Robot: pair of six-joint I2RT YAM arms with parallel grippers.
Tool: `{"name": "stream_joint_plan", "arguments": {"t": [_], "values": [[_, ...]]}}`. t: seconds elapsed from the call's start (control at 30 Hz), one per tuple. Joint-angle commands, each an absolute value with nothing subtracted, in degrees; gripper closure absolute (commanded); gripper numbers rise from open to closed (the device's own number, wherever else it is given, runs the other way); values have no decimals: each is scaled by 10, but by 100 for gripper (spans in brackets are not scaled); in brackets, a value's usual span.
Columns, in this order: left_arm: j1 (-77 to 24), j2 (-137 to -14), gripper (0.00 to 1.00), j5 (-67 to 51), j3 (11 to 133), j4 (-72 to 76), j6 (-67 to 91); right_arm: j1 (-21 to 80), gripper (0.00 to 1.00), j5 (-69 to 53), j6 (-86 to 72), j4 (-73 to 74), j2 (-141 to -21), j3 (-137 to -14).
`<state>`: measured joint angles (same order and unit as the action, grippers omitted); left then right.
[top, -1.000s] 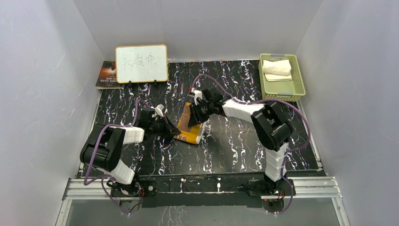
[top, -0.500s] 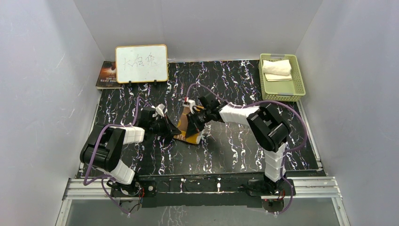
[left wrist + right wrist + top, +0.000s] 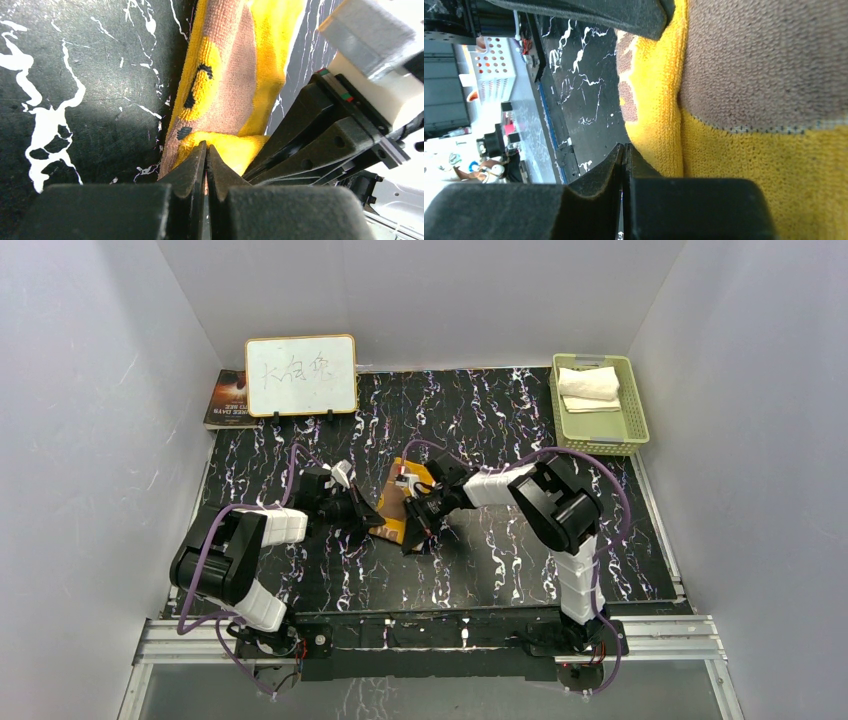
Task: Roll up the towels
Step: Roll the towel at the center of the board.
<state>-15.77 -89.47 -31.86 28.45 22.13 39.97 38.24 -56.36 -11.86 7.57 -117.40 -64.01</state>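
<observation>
Orange-yellow towel (image 3: 225, 85) is pinched by tightly closed left jaws.

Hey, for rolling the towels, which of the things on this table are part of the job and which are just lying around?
Part of the job: orange-yellow cloth towel, pinched by the left gripper; cream-white terry towel.
Lying about: white board with writing; dark book behind it; pale green plastic basket holding the cream towel.
</observation>
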Motion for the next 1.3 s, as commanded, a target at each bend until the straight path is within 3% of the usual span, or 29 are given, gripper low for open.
{"name": "stream_joint_plan", "arguments": {"t": [0.0, 0.1, 0.2, 0.27, 0.3, 0.33, 0.37, 0.4, 0.47, 0.57, 0.7, 0.87, 1.27], "values": [[-158, -899, 100, -250, 276, 153, 362, 388, 100, -478, -70, 126, -1111, -688], [-158, -897, 100, -250, 279, 147, 358, 435, 98, -327, -17, 178, -1048, -717], [-158, -897, 100, -253, 284, 142, 354, 531, 75, -128, 47, 150, -950, -699], [-158, -897, 100, -255, 288, 140, 354, 586, 55, 6, 79, 78, -891, -649], [-158, -896, 100, -256, 289, 139, 354, 595, 24, 34, 93, 29, -865, -609], [-157, -894, 100, -257, 290, 137, 353, 597, 5, 40, 88, -26, -841, -567], [-157, -892, 100, -257, 292, 135, 353, 595, 2, 63, 58, -80, -825, -525], [-157, -890, 100, -257, 293, 133, 353, 592, 2, 96, 16, -118, -822, -489], [-158, -886, 100, -256, 296, 130, 351, 586, 2, 25, 29, -72, -850, -489], [-157, -881, 100, -256, 299, 120, 348, 620, 24, 30, 43, 34, -898, -554], [-157, -875, 100, -256, 292, 126, 354, 723, 24, 232, 169, -74, -861, -478], [-158, -877, 100, -263, 288, 133, 359, 753, 26, 336, 232, -106, -867, -460], [-157, -890, 100, -279, 292, 135, 360, 759, 43, 296, 315, -184, -962, -454]]}}
